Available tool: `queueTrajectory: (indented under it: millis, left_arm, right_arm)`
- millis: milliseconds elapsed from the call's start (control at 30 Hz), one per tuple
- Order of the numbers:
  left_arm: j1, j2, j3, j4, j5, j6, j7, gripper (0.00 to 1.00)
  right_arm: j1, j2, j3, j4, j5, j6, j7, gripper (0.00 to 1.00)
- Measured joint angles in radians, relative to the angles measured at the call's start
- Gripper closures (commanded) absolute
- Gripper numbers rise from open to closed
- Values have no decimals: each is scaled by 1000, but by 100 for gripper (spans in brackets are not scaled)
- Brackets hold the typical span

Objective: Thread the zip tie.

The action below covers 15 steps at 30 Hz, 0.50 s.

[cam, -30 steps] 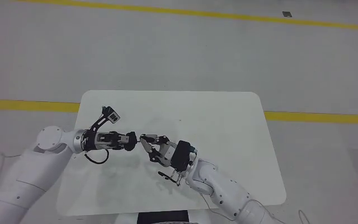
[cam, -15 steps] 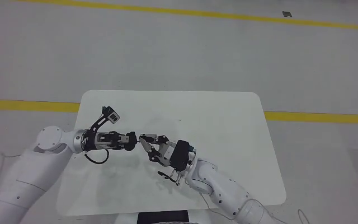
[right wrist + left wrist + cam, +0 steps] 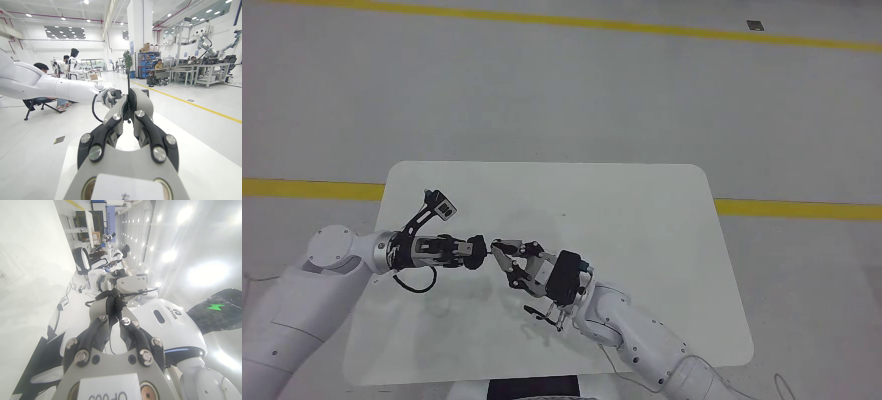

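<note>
Over the left front part of the white table (image 3: 642,220), both grippers meet tip to tip. My left gripper (image 3: 478,252) comes in from the left and is shut on one end of the thin black zip tie (image 3: 115,298). The tie's strap (image 3: 143,291) runs on past the right gripper's grey fingers (image 3: 130,283). My right gripper (image 3: 499,247) comes up from the front edge. In the right wrist view it (image 3: 129,106) is shut on the zip tie's strap (image 3: 128,85), which stands straight up between its fingers. The left gripper (image 3: 113,94) sits just beyond.
The table has rounded corners, and its front edge (image 3: 542,378) lies close under the right arm. A tiny dark speck (image 3: 564,213) lies on the tabletop beyond the grippers. A yellow floor line (image 3: 802,208) runs behind the table.
</note>
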Motion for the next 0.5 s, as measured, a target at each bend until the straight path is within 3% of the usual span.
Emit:
queueTrajectory:
  millis: [500]
  left_arm:
    - [0,0,0,0,0,0,0,100]
  right_arm:
    - [-7,0,8,-3,-11,0,-7,100]
